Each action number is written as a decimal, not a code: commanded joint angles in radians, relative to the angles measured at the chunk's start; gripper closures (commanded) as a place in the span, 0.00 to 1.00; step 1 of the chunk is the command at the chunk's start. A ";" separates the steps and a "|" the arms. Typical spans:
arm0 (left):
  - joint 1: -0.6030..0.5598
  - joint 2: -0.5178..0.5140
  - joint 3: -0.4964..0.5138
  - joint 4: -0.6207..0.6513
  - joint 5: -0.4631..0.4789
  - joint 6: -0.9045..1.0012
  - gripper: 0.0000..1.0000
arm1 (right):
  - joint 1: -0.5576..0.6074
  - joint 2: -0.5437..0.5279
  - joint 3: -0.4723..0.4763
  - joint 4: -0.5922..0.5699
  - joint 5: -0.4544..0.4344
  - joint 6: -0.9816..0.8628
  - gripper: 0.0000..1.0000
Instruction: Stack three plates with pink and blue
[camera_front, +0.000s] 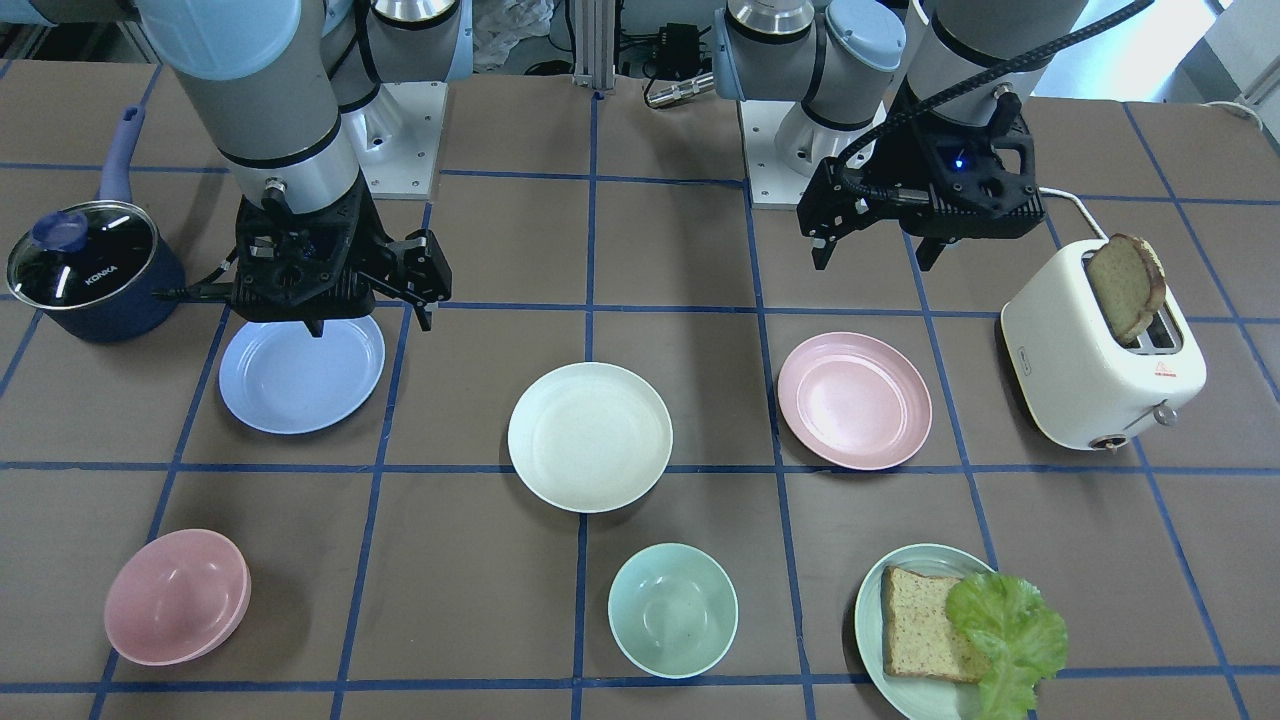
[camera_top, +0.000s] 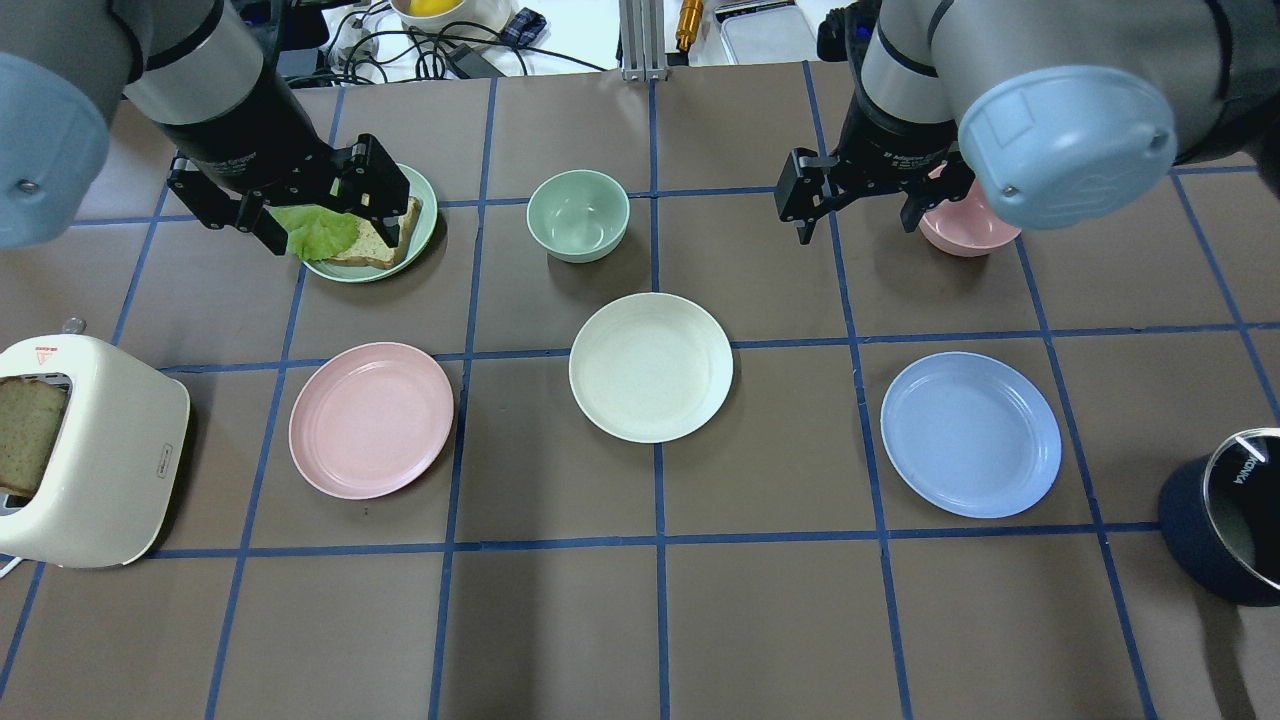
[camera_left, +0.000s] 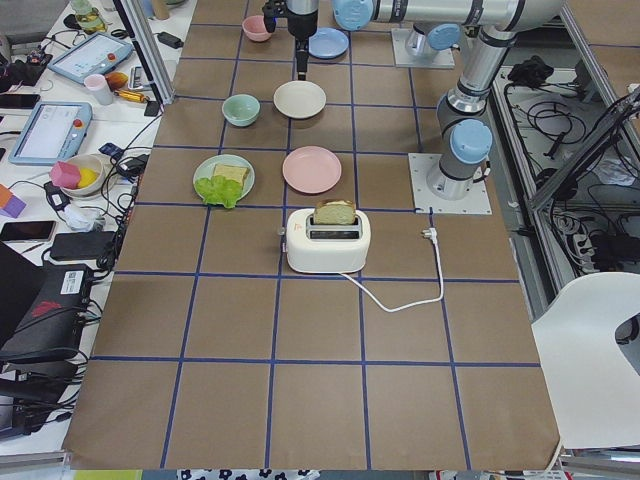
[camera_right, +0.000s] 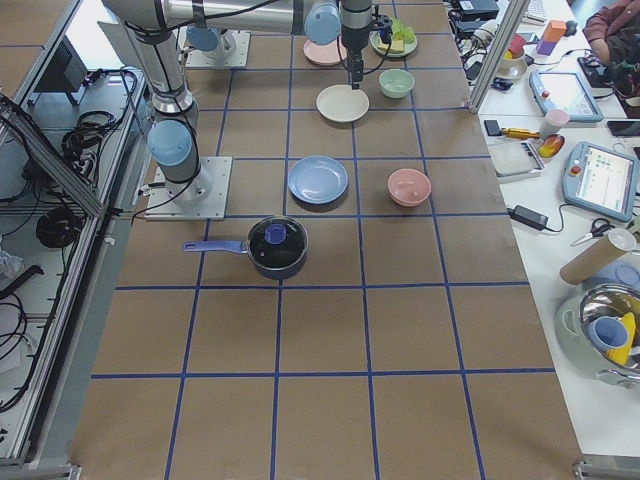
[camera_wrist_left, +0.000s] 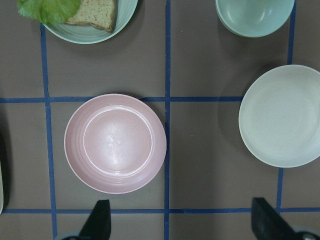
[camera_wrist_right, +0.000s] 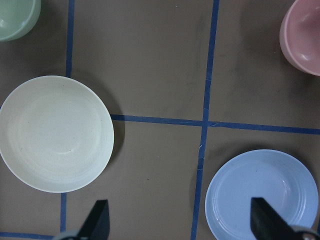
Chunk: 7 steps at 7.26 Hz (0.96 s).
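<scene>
Three plates lie apart in a row on the brown table. The cream-white plate (camera_front: 590, 437) is in the middle, the pale pink plate (camera_front: 854, 400) is on my left side and the light blue plate (camera_front: 301, 373) is on my right side. My left gripper (camera_front: 872, 258) hangs open and empty above the table, behind the pink plate (camera_wrist_left: 115, 143). My right gripper (camera_front: 370, 320) hangs open and empty above the back edge of the blue plate (camera_wrist_right: 262, 195). The overhead view shows the pink plate (camera_top: 371, 420), the cream plate (camera_top: 651, 367) and the blue plate (camera_top: 970, 434), all bare.
A white toaster (camera_front: 1100, 360) holding a bread slice stands at my far left. A dark lidded pot (camera_front: 90, 270) stands at my far right. A pink bowl (camera_front: 177, 597), a mint bowl (camera_front: 673, 610) and a pale green plate (camera_front: 868, 610) with bread and lettuce sit along the far side.
</scene>
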<state>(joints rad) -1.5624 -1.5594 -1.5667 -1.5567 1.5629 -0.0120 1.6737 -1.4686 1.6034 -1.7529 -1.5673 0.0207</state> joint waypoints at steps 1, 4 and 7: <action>0.008 0.005 0.002 0.000 -0.001 0.003 0.00 | 0.000 -0.001 0.000 0.004 -0.003 0.001 0.00; 0.007 0.010 0.001 -0.003 0.005 0.003 0.00 | 0.000 0.004 -0.002 0.000 0.001 0.002 0.00; 0.007 0.015 -0.007 -0.005 0.005 0.014 0.00 | 0.000 0.005 -0.002 -0.048 -0.002 -0.007 0.00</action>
<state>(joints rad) -1.5554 -1.5457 -1.5715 -1.5614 1.5680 -0.0004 1.6736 -1.4656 1.6006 -1.7672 -1.5670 0.0217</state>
